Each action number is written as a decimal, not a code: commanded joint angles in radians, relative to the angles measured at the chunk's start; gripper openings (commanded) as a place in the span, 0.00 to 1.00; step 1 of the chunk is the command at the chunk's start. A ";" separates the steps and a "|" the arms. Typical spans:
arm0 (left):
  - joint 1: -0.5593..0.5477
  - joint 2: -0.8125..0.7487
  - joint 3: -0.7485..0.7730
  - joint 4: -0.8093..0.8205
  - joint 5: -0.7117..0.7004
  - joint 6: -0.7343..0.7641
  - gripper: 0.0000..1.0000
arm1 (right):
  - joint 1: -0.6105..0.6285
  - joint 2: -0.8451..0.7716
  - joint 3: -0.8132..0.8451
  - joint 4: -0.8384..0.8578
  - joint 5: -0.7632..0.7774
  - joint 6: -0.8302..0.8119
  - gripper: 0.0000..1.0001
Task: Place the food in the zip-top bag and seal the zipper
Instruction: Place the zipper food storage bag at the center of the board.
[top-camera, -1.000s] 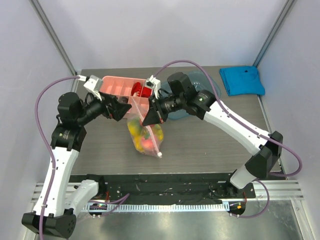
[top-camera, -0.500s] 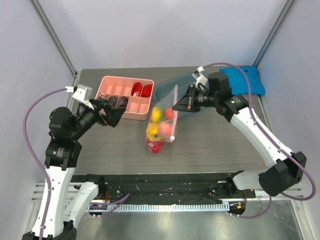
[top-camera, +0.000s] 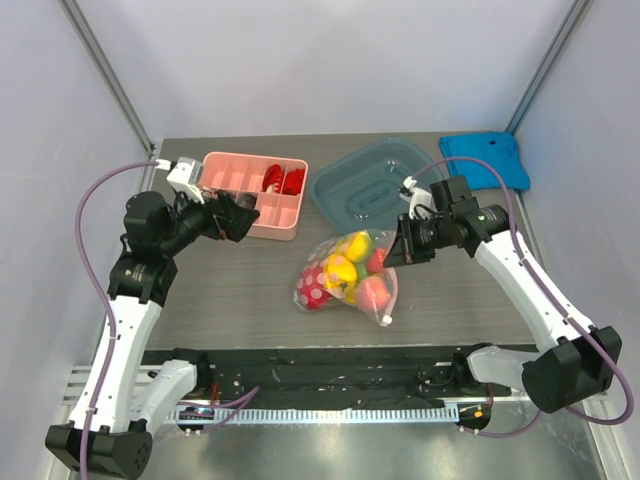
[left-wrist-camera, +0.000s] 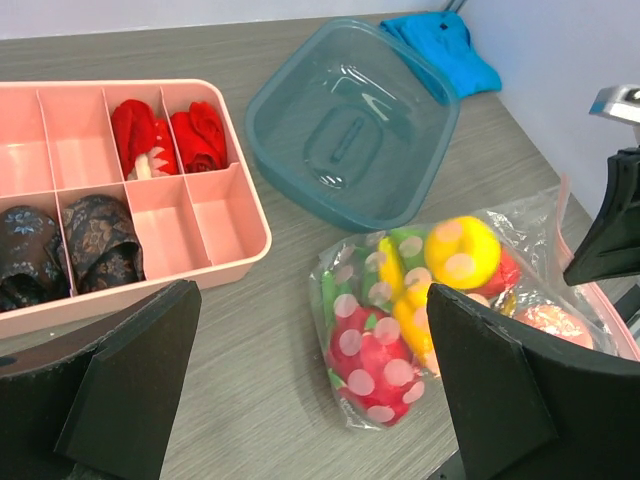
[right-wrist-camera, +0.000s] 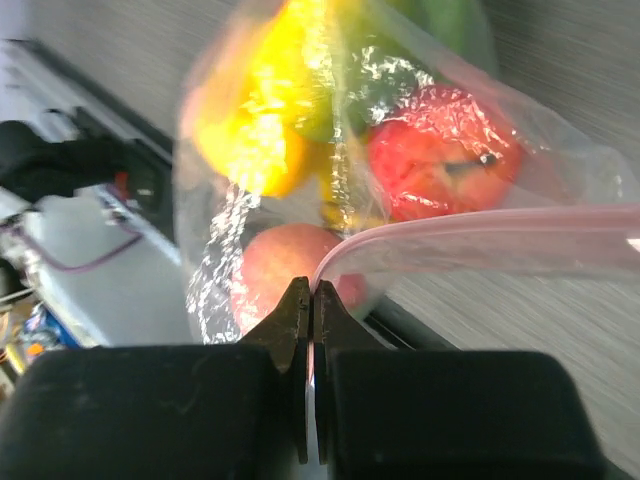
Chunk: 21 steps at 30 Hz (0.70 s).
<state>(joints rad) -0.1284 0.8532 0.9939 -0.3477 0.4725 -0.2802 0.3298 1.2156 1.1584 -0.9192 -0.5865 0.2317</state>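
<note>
The zip-top bag (top-camera: 345, 272) lies on the table with the food (top-camera: 352, 262) inside: pink dragon fruit (left-wrist-camera: 375, 352), yellow pieces (left-wrist-camera: 460, 250), a red tomato (right-wrist-camera: 440, 165) and a peach (right-wrist-camera: 278, 270). My right gripper (top-camera: 392, 252) is shut on the bag's mouth edge, pinching the pink zipper (right-wrist-camera: 480, 240) between its fingertips (right-wrist-camera: 312, 292) and holding that edge up. The strip runs down to a small white slider (top-camera: 385, 320). My left gripper (top-camera: 238, 217) hangs open beside the pink box, apart from the bag, and the bag shows ahead of its wide jaws (left-wrist-camera: 311, 292).
A pink divided box (top-camera: 240, 177) with red and dark items sits at the back left. A teal tray (top-camera: 362, 185) stands behind the bag, and a blue cloth (top-camera: 485, 160) lies at the back right. A black rail (top-camera: 330, 365) lines the near edge.
My right gripper carried the hanging bag from in front of the tray down and nearer, and it now rests on the table. The left arm stayed beside the pink box, still open.
</note>
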 joint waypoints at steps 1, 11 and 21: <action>0.004 0.006 0.009 0.073 0.020 0.026 1.00 | -0.102 0.036 -0.022 -0.086 0.093 -0.211 0.01; 0.004 0.059 0.069 -0.052 0.005 0.079 1.00 | -0.196 0.268 0.009 -0.162 0.217 -0.580 0.01; 0.004 0.306 0.302 -0.467 -0.181 0.114 1.00 | -0.310 0.268 -0.034 -0.069 0.329 -0.640 0.49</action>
<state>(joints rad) -0.1284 1.0889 1.2053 -0.6258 0.3756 -0.2005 0.0784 1.4925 1.1019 -1.0420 -0.3367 -0.3492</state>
